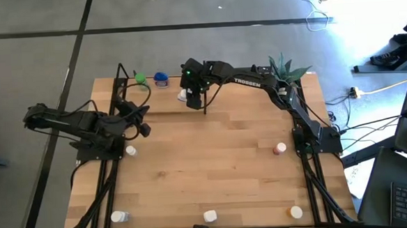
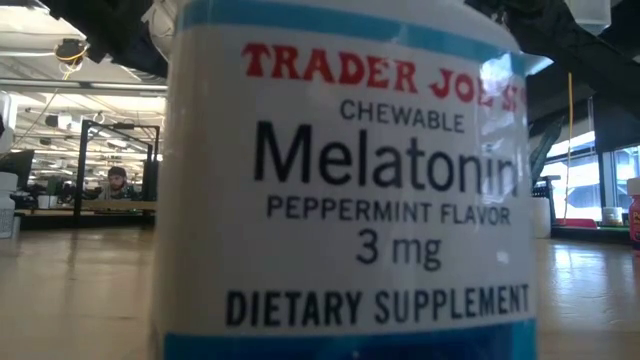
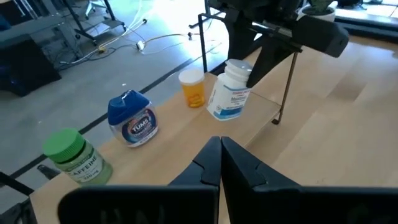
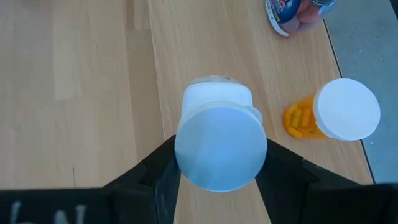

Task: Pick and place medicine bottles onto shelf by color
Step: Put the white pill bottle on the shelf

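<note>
On the light-wood shelf (image 1: pixel 154 101) at the table's far edge stand a green bottle (image 3: pixel 71 155), a blue-capped bottle (image 3: pixel 132 118) and an orange bottle with a white cap (image 3: pixel 193 87). Beside the orange one, my right gripper (image 1: pixel 193 99) holds a white bottle (image 3: pixel 229 93). My left gripper (image 3: pixel 221 155) is shut and holds nothing; it hovers at the shelf's left end, pointing along the row. In the low view, a white melatonin bottle (image 2: pixel 340 180) stands on its base right in front of the camera. My right gripper pinches the white bottle's round white cap (image 4: pixel 221 146) between its two fingers (image 4: pixel 158 171), one on each side. It comes from above, slanting down. The bottle hangs tilted below the fingers, just over the shelf board; whether its base touches the board I cannot tell.
Loose bottles stand on the table: a white one (image 1: pixel 131 151) at the left, a pink-capped one (image 1: pixel 280 148) at the right, and three along the near edge (image 1: pixel 118 217), (image 1: pixel 210 215), (image 1: pixel 296 212). A potted plant (image 1: pixel 285 71) is far right. Black shelf posts (image 3: pixel 286 81) rise by the held bottle.
</note>
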{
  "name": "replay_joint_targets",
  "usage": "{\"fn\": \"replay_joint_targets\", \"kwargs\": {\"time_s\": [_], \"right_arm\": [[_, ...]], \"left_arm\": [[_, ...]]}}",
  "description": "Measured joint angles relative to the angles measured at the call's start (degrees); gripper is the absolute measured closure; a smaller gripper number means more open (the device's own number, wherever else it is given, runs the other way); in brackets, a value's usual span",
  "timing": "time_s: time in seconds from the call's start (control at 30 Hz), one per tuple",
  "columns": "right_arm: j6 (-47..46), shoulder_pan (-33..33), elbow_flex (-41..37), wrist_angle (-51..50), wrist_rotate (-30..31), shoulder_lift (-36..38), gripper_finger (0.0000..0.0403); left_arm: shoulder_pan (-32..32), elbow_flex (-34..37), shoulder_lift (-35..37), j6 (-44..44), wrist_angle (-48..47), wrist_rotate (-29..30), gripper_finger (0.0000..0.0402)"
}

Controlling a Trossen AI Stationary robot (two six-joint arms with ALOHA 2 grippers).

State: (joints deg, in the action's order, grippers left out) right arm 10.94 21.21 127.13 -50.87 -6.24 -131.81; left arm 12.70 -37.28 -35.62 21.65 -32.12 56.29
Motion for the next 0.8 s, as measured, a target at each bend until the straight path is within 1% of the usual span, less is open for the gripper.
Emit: {"fn": "replay_joint_targets", "kwargs": {"time_s": [0.17, 0.37, 0.53, 0.8], "right_arm": [[0.0, 0.0, 0.0, 0.01, 0.0, 0.0, 0.0224], [0.0, 0.0, 0.0, 0.0, 0.0, 0.0, 0.0224], [-0.01, 0.0, 0.0, -0.03, -0.02, 0.0, 0.0224], [-0.25, 0.0, 0.0, -0.8, -0.02, 0.02, 0.0224]], "left_arm": [[-0.76, 0.0, -0.82, -3.15, 0.0, -0.8, 0.0401], [-0.98, 0.0, -0.78, -2.83, 0.0, -0.49, 0.0398], [-0.96, 0.0, -0.75, -2.19, 0.0, -1.96, 0.0368], [-0.98, 0.0, -0.76, -2.1, 0.0, -2.03, 0.031]]}}
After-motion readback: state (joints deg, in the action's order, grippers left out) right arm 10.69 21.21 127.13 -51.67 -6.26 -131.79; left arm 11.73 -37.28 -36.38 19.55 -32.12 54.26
